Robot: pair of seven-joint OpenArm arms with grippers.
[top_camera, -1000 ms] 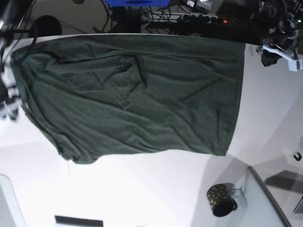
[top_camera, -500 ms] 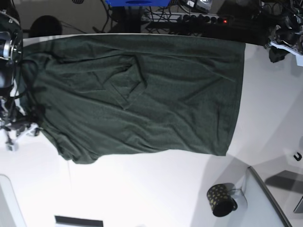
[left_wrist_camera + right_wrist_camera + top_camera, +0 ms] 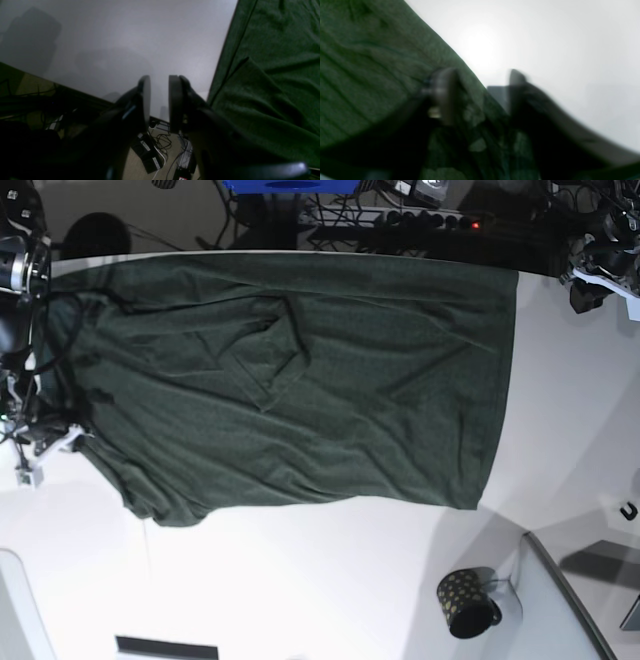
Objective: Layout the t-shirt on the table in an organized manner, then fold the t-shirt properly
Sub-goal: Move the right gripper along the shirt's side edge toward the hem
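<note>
1. Right claw (image 3: 40, 445): at 9 o'clock in the base view, sitting on the left edge of the large plain dark green fabric t-shirt (image 3: 290, 380). Wrist view is blurred; the two fingers stand apart, one finger (image 3: 443, 96) over the cloth, the other over bare table, and the shirt's edge runs between them. Can't tell if the cloth is actually pinched.
2. T-shirt: spread wide over the upper half of the large smooth white table (image 3: 300, 580), running from 9 o'clock across to about 2 o'clock. Far edge lies along the table's far edge. Surface wrinkled, with a triangular fold near the middle. Lower left corner bunched at about 8 o'clock.
3. Small dark gold-dotted mug (image 3: 467, 602): at 5 o'clock, on the table, well apart from the shirt. Grey tray-like panel (image 3: 565, 600) just beside it on the right.
4. Left claw (image 3: 590, 285): at 2 o'clock, near the table's far right corner, apart from the shirt's right edge. Wrist view shows the left claw (image 3: 159, 100) with a narrow gap between the pads, nothing in it. Shirt edge lies at 3 o'clock of the fingers, not touching.
</note>
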